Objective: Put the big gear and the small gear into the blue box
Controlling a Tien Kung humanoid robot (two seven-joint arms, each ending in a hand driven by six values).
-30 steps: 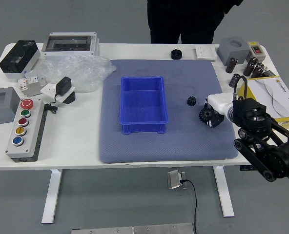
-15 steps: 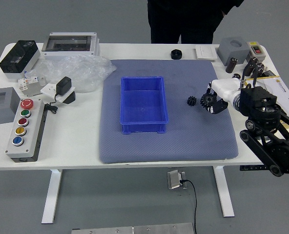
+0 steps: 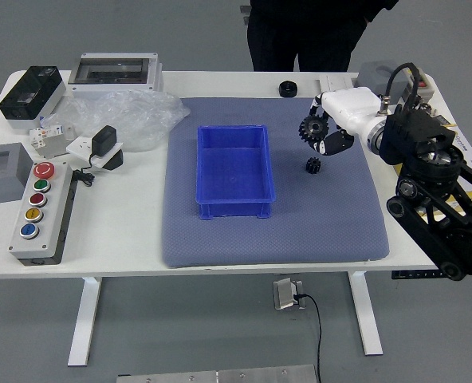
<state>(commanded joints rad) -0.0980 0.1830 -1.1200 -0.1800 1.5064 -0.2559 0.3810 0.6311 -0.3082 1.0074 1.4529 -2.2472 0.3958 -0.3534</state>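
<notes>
My right hand [image 3: 321,128] is raised over the right part of the blue-grey mat, its fingers closed around the big dark gear [image 3: 312,128]. Below it, the small black gear [image 3: 313,165] lies on the mat. Left of both stands the blue box [image 3: 234,169], open at the top with nothing inside. The held gear hangs to the right of the box's far right corner, not over it. The left arm does not show.
At the far side are a black round part [image 3: 288,88] and a person in dark clothes [image 3: 308,36], hands out of sight. A button panel [image 3: 43,211], plastic bag [image 3: 132,116] and grey blocks stand left; a yellow-edged box lies partly behind my right arm.
The right hand has lifted the big gear from the mat's right side and moved it left and toward the far side. The small gear and blue box have stayed put.
</notes>
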